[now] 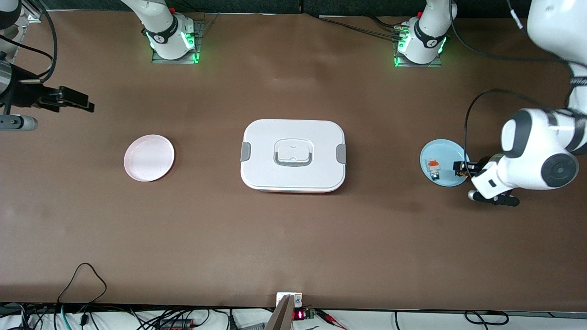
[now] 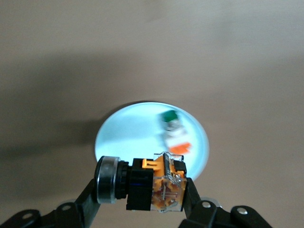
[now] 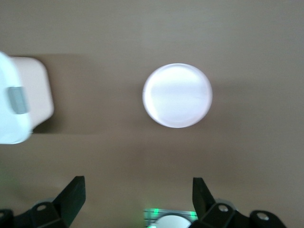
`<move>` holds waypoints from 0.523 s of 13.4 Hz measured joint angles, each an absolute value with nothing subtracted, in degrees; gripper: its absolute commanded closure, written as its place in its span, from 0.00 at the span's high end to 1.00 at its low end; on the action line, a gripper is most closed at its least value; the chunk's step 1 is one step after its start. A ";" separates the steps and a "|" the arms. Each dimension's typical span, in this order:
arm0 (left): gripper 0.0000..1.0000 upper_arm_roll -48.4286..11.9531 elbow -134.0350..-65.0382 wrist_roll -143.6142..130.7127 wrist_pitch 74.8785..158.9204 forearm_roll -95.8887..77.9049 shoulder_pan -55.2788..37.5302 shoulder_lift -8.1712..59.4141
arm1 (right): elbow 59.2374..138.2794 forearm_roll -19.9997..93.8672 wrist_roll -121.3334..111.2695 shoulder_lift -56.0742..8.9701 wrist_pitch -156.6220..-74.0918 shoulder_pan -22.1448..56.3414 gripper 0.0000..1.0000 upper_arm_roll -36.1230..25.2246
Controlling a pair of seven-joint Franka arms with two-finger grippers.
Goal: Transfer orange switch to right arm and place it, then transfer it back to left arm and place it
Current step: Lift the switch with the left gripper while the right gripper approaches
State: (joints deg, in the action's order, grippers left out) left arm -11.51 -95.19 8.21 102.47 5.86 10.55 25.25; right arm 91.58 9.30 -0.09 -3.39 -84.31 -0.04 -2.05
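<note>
The orange switch (image 2: 142, 184), black-bodied with a metal ring end and an orange clear-cased block, hangs crosswise between the fingers of my left gripper (image 2: 140, 189), which is shut on it. In the front view that left gripper (image 1: 461, 168) is over the edge of the blue plate (image 1: 441, 151) at the left arm's end of the table. The white box (image 1: 293, 155) with grey latches stands at mid-table. My right gripper (image 1: 77, 100) hovers open and holds nothing, over the table at the right arm's end, with its black fingers (image 3: 71, 197) wide apart.
A small white-grey block with an orange top (image 1: 433, 168) lies on the blue plate (image 2: 128, 130). A pink plate (image 1: 149, 157) sits between the box and the right arm's end; the right wrist view shows the pink plate (image 3: 177, 95) and a corner of the box (image 3: 23, 102).
</note>
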 measured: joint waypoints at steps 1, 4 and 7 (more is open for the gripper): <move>0.23 -13.60 -94.05 10.07 100.77 4.46 10.52 24.20 | 91.69 12.39 -0.09 -3.54 -84.25 -0.04 1.00 -2.06; 0.16 -23.65 -89.45 12.92 96.48 -0.79 10.37 23.05 | 91.87 21.02 -0.10 -4.40 -84.33 -0.07 1.00 -2.07; 0.14 -35.37 -84.56 15.70 96.52 -7.99 9.10 23.15 | 91.99 33.18 -0.10 -6.26 -84.45 -0.17 1.00 -2.20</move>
State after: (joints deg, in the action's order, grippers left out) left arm -35.37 -84.56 15.70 96.52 -7.99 9.10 23.15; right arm 91.99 33.18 -0.10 -6.26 -84.45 -0.17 -2.20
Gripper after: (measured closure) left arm 0.264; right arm 0.000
